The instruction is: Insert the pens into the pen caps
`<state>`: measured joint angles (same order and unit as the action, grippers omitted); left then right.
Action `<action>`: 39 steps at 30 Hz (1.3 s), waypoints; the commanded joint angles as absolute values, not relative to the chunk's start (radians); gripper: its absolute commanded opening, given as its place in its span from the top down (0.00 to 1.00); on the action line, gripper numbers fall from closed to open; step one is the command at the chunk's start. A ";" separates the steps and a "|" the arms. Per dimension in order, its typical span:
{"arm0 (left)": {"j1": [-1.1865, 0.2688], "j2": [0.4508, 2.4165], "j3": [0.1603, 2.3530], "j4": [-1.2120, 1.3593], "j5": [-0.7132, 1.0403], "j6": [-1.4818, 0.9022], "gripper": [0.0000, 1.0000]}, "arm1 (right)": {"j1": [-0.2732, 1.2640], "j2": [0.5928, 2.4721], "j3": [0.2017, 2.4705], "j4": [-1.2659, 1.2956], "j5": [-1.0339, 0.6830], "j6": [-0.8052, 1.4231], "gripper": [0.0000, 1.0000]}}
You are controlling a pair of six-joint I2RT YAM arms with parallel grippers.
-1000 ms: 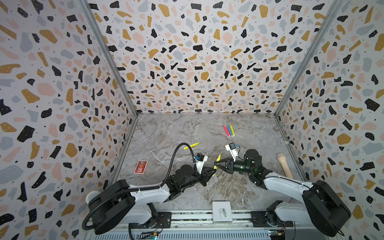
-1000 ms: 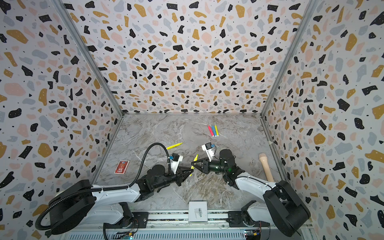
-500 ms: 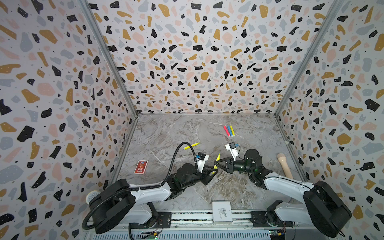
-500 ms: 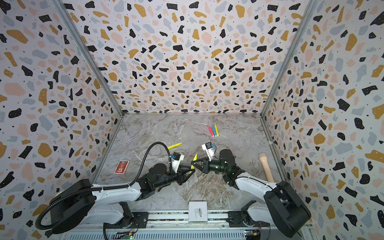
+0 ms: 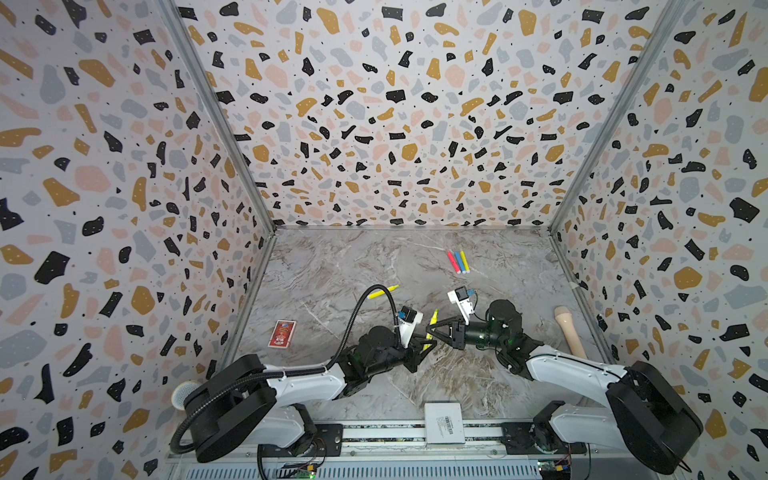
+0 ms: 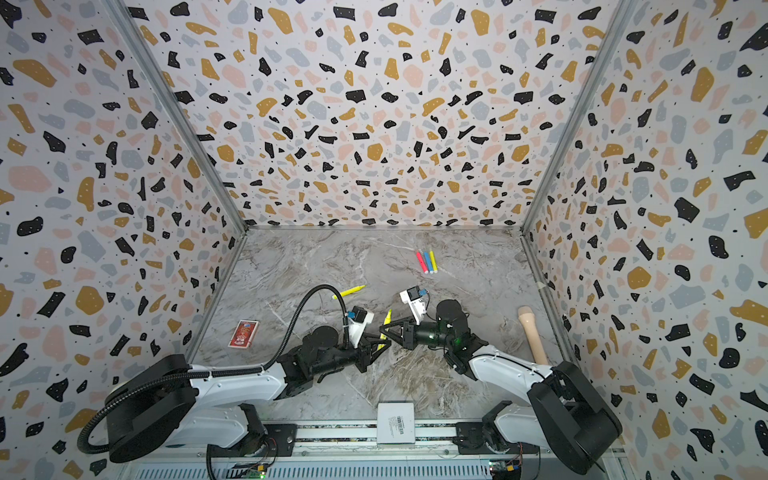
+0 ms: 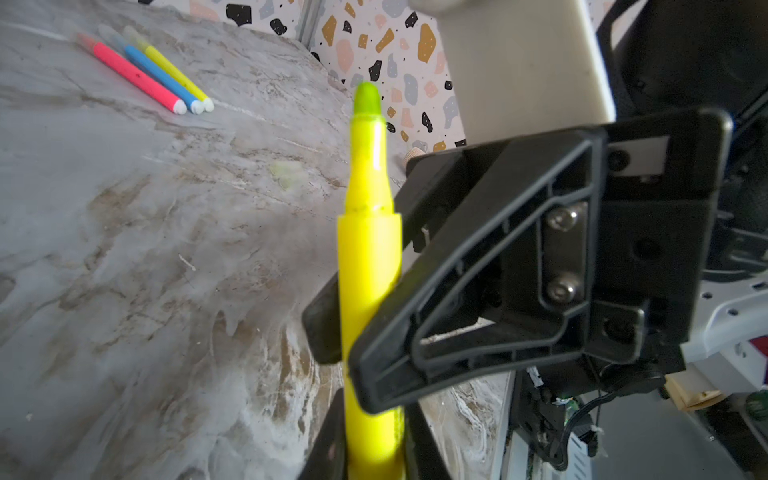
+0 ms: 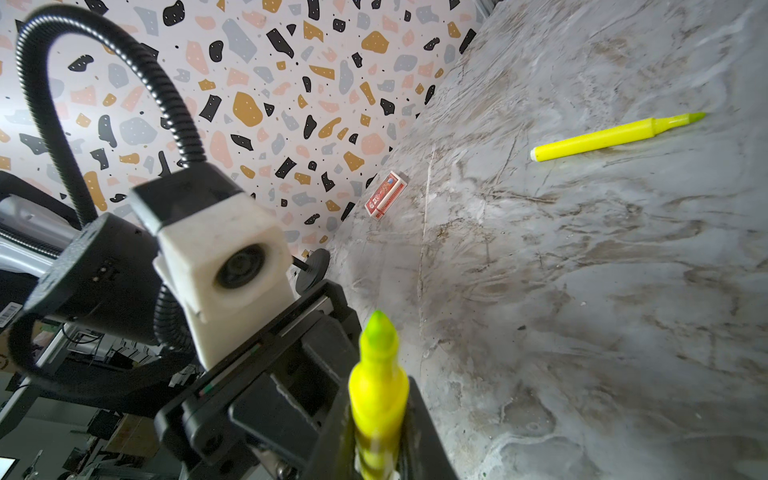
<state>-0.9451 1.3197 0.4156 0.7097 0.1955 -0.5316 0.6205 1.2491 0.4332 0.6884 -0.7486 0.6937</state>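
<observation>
— Two grippers on one pen, is that right?
— Yes. The left gripper [image 5: 426, 345] is clenched low on the barrel of a slim bright yellow plastic pen [image 5: 433, 321]. The right gripper [image 5: 430, 331] pinches the same barrel just above it, the two sets of fingertips almost meeting.
— How does the pen stand?
— It tilts steeply near the middle of the grey marbled tabletop [image 5: 332, 266], with its greenish felt tip uppermost and bare. Whether its lower end touches the surface, I cannot tell.
— And round about?
— A second uncapped yellow pen [image 5: 383, 292] lies flat just beyond the left gripper, toward the back wall. Further back, on the right arm's side, a pink-red pen [image 5: 451, 262], a blue pen [image 5: 458, 262] and a third yellow pen [image 5: 464, 261] lie side by side, their white end plugs toward the arms.
— Anything else?
— A small red card box [image 5: 281, 333] lies near the left wall and a thick beige rounded handle [image 5: 568, 332] lies along the right wall. A flat white box [image 5: 444, 417] sits at the front edge, between the arm bases.
</observation>
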 commanded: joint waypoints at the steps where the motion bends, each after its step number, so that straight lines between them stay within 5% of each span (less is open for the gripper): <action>1: -0.945 1.313 0.437 0.723 0.151 -0.527 0.91 | 0.632 1.238 0.468 0.688 -0.761 0.672 0.90; 11: -0.945 1.269 0.418 0.649 0.050 -0.520 1.00 | 0.584 1.168 0.526 0.451 -0.649 0.575 0.34; 22: -0.945 1.175 0.347 0.575 0.000 -0.508 1.00 | 0.269 1.280 0.709 0.025 -0.375 0.455 0.29; 39: -0.944 0.852 0.145 0.456 -0.095 -0.570 1.00 | 0.171 1.685 0.932 -0.011 -0.259 0.342 0.26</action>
